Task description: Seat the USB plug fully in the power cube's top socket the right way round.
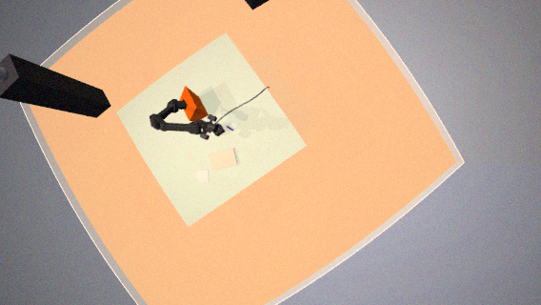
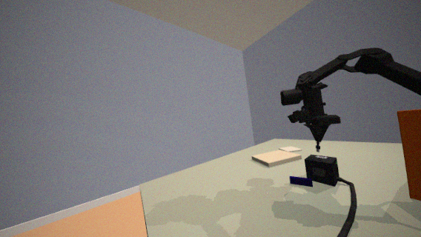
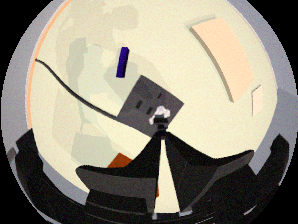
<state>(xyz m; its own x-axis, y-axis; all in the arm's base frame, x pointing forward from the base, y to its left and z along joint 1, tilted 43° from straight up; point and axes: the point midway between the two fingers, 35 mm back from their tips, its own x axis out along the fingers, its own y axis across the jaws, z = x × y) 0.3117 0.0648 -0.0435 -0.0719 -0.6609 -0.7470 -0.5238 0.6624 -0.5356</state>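
One end effector [image 2: 318, 149] nearly shut on USB plug [image 3: 160, 116] above 1 power cube [image 2: 322, 169]; 2 pale slabs nearby.

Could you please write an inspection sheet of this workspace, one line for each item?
Surface: pale green table top, shadows across it.
Job's things: black power cube on the table; USB plug lifted above its top socket.
Clutter: blue strip beside the cube; beige slab; small pale card; orange block.
Grippers: gripper points down over the cube, shut on the plug.
Cables: black cable from the cube's side.
Surroundings: grey-blue walls, orange floor.
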